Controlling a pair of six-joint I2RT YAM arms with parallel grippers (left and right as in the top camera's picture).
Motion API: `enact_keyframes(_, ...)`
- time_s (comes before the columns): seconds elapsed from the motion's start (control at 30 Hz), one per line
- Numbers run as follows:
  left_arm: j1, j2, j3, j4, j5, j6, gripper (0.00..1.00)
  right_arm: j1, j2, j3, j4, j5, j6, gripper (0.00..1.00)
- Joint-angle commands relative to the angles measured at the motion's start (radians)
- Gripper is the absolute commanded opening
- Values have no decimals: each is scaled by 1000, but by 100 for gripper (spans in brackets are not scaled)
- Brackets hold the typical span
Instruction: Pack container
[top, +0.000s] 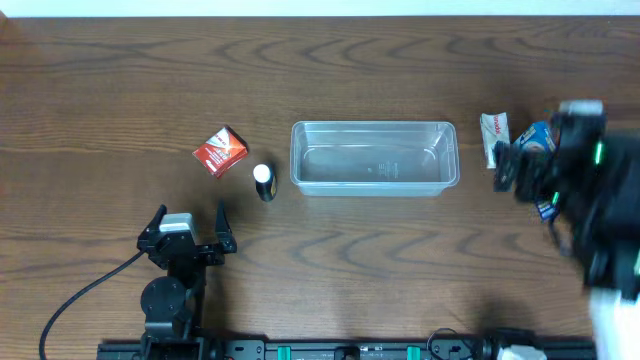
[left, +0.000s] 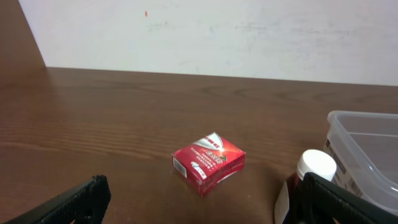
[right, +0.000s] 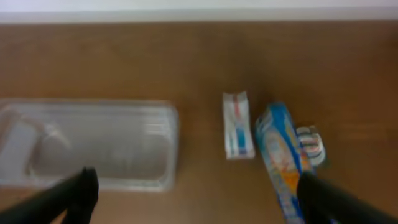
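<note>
Clear plastic, the rounded rectangular container (top: 373, 157) sits mid-table overhead; the left gripper (top: 190, 216) at 7 o'clock gapes wide, holding nothing. Left wrist: glossy red box (left: 209, 162) ahead. Right wrist: right gripper (right: 199, 186) wide, untouching; container at 9 o'clock, blue carton (right: 280, 155) at 3.

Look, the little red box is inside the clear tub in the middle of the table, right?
No. The overhead view shows the red box on the table, left of the clear tub, not inside it. The tub does sit mid-table.
</note>
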Motion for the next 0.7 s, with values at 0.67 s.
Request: enact_keyframes(0.67, 7, -6, -32, -15, 13, 17, 98, -243, 678, 446, -283, 164, -393, 97)
